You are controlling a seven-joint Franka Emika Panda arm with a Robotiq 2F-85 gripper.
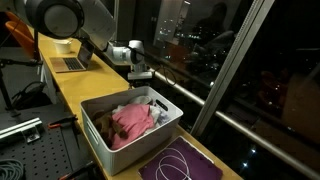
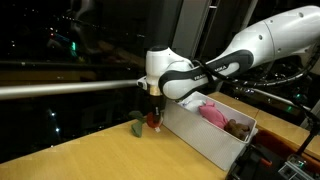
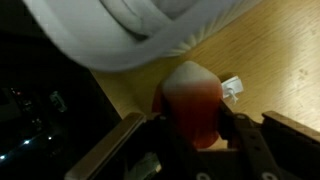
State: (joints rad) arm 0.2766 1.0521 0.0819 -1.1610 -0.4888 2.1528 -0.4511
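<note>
On the wooden table (image 2: 90, 155), just beside the white bin (image 2: 200, 140), a small red object (image 3: 195, 105) stands between the fingers of the gripper (image 3: 190, 140). I cannot tell whether the jaws clamp it. A green object (image 2: 136, 127) sits near.

One bin (image 2: 195, 138), one pink cloth (image 2: 212, 113), one red object (image 2: 153, 121), one green object (image 2: 136, 127).

Window side: the glass and its rail (image 2: 60, 90) run close behind my hand (image 2: 153, 118), so I have little room there.
Bin side: the white bin (image 2: 200, 140) stands just beside the hand, and its end wall blocks a sideways sweep.
Opposite side: a small green thing (image 2: 136, 127) sits near the red thing (image 2: 154, 123) under my hand.
Near side: the bare surface (image 2: 90, 155) is open for passing.
Above: open air, so I could lift straight up.
</note>
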